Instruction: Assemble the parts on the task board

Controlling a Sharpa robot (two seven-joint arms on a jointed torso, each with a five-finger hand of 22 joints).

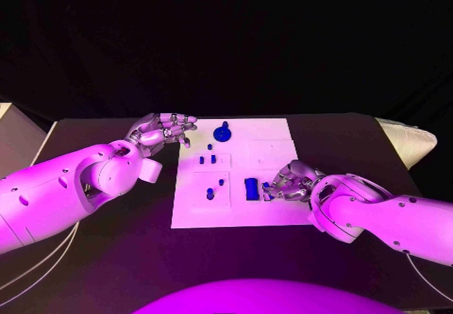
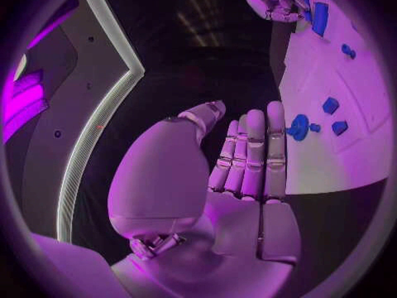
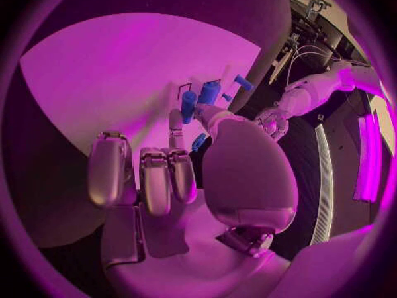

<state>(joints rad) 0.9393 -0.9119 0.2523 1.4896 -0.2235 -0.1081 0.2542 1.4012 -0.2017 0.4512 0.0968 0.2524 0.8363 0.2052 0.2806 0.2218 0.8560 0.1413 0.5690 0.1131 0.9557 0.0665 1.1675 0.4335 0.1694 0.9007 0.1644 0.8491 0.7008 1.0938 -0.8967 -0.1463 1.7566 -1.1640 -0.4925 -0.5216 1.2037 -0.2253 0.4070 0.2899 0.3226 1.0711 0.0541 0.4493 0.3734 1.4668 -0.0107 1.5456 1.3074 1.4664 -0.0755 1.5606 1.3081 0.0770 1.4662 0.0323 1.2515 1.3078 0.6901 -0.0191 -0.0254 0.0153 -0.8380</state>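
Observation:
The white task board (image 1: 241, 212) lies mid-table with several small blue parts on it. A round blue disc (image 1: 222, 134) (image 2: 298, 126) sits near its far edge, short pegs (image 1: 209, 159) stand in the middle, and a long blue block (image 1: 251, 188) (image 2: 318, 16) lies toward the near right. My right hand (image 1: 288, 183) (image 3: 178, 172) hovers over the board just right of the block. A small blue part (image 3: 198, 141) shows pinched between its thumb and a finger. My left hand (image 1: 165, 131) (image 2: 244, 159) hovers at the board's far left corner, fingers straight and holding nothing.
Black table (image 1: 104, 242) surrounds the board on all sides. A pale cloth-like bundle (image 1: 410, 140) lies at the table's right edge. More blue pegs (image 1: 215, 188) stand on the board's near left section.

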